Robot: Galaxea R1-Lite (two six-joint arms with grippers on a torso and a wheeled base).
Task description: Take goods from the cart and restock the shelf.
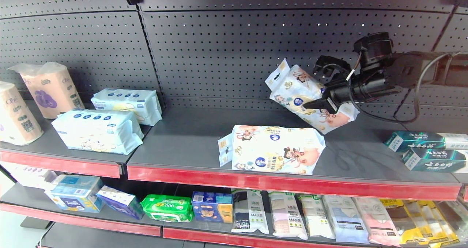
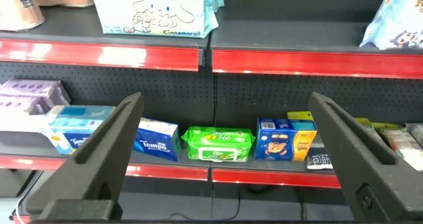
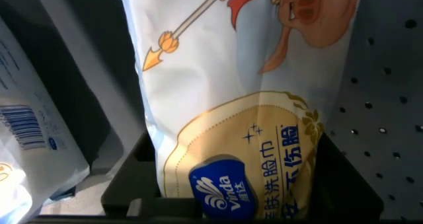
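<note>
A cartoon-printed tissue pack (image 1: pixel 292 89) hangs tilted above the upper shelf (image 1: pixel 190 131), close to the pegboard back panel (image 1: pixel 219 50), with the right end effector (image 1: pixel 321 87) clamped on its lower half; the right wrist view shows the wrapper wedged between the dark jaws. Just below and in front, a matching pack (image 1: pixel 276 149) lies flat near the shelf's red front edge. The left end effector (image 2: pixel 218 164) hangs lower down, fingers wide apart and holding nothing, facing the lower shelf where a green wipes pack (image 2: pixel 218 143) sits among small boxes. On the upper shelf, teal boxes (image 1: pixel 424 147) lie to the right — white tissue bundles (image 1: pixel 98 131) and wrapped paper rolls (image 1: pixel 51 89) well to the left.
</note>
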